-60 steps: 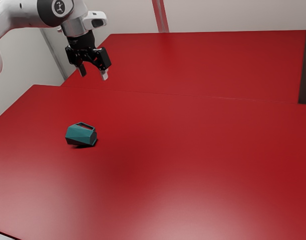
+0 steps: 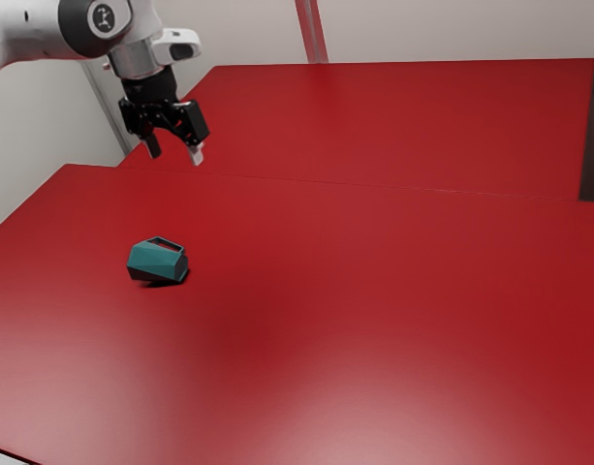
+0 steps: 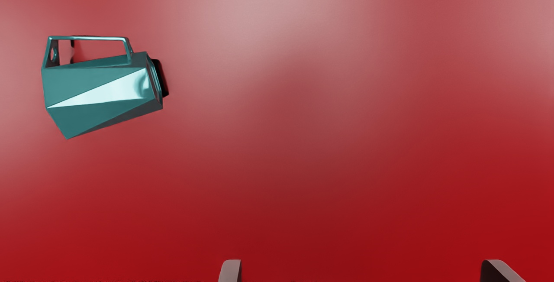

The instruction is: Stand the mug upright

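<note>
My gripper (image 2: pixel 174 153) hangs above the red table in the exterior view, higher than the mug and apart from it. The teal faceted mug (image 2: pixel 157 260) lies on its side, its handle toward the top of that view. In the wrist view the mug (image 3: pixel 99 87) shows its handle loop and one dark end, well away from the fingertips. The gripper (image 3: pixel 361 270) is open, its two fingertips wide apart with nothing between them.
The red table (image 2: pixel 374 320) stretches around the mug. Behind it a second red surface (image 2: pixel 403 126) meets it along a thin seam, with pale walls (image 2: pixel 452 29) beyond.
My hand has moved slightly toward the exterior view's left and a little lower. The mug has stayed where it was.
</note>
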Controlling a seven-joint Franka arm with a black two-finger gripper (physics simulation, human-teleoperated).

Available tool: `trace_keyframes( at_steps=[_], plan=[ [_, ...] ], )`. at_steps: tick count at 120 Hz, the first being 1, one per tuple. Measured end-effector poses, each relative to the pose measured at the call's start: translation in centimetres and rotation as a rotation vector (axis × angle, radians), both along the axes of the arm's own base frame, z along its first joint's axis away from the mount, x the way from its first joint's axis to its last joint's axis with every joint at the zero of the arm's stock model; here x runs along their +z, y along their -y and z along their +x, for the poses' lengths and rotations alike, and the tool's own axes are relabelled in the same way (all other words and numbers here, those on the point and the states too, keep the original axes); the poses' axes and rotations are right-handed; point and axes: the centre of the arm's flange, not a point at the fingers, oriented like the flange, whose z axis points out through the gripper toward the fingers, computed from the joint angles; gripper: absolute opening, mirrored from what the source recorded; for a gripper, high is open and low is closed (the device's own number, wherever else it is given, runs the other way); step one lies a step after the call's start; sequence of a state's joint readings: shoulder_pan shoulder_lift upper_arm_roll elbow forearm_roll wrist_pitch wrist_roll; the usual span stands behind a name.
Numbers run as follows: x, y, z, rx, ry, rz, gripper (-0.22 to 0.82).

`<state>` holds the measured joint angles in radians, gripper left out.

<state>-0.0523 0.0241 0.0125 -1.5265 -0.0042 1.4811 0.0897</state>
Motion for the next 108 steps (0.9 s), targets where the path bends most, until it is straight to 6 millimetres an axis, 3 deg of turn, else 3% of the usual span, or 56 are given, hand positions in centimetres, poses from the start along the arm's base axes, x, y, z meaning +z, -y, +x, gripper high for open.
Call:
trace_keyframes(
  at_steps=[20, 58, 78, 108],
  plan=[
    [-2.2, -0.3, -1.1, -0.002, -0.069, -0.143, 0.60],
    [-3.7, -3.1, -0.7, -0.030, -0.087, -0.271, 0.60],
    [-3.7, -7.3, -1.1, 0.009, -0.072, -0.293, 0.60],
    [-5.5, -16.3, -2.9, 0.128, -0.061, -0.364, 0.60]
  ],
)
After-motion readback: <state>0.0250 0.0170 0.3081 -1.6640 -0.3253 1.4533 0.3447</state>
